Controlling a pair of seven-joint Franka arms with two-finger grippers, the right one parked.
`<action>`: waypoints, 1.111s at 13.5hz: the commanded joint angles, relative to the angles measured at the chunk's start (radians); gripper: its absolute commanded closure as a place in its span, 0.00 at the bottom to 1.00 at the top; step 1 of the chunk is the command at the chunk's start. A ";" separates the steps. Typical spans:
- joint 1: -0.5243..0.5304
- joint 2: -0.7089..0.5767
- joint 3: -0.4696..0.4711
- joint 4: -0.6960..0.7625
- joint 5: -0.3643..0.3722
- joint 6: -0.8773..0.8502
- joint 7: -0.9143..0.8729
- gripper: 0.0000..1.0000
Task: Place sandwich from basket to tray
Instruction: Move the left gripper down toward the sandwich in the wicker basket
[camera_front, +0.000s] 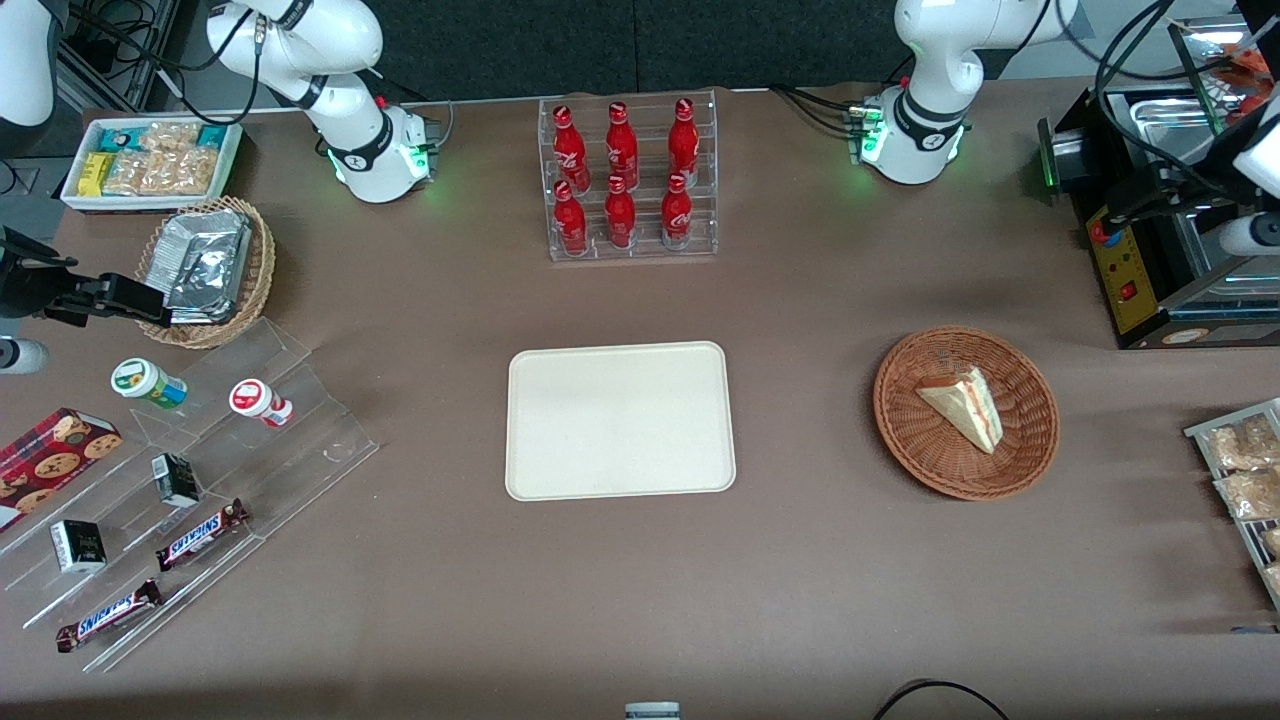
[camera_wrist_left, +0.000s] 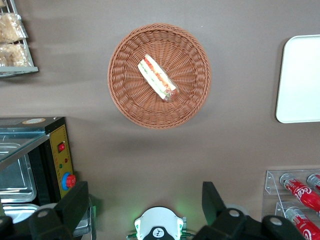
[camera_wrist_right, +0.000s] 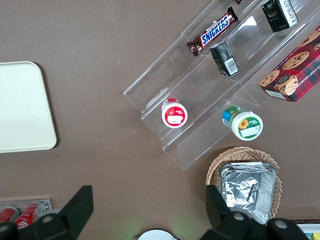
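Note:
The sandwich, a pale triangular wedge with red and green filling along its cut edge, lies in the round reddish-brown wicker basket. The cream tray lies flat and bare at the table's middle, beside the basket toward the parked arm's end. My gripper hangs high over the table, farther from the front camera than the basket and near a black appliance. Its fingers are spread wide and open with nothing between them.
A clear rack of red bottles stands farther from the front camera than the tray. A black appliance and a rack of snack packets flank the basket. Acrylic shelves with snacks lie toward the parked arm's end.

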 joint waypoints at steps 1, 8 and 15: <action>-0.025 0.006 0.025 0.024 0.009 -0.007 0.006 0.00; -0.017 0.098 0.025 -0.089 0.057 0.143 -0.286 0.00; 0.000 0.151 0.031 -0.369 0.034 0.554 -0.785 0.00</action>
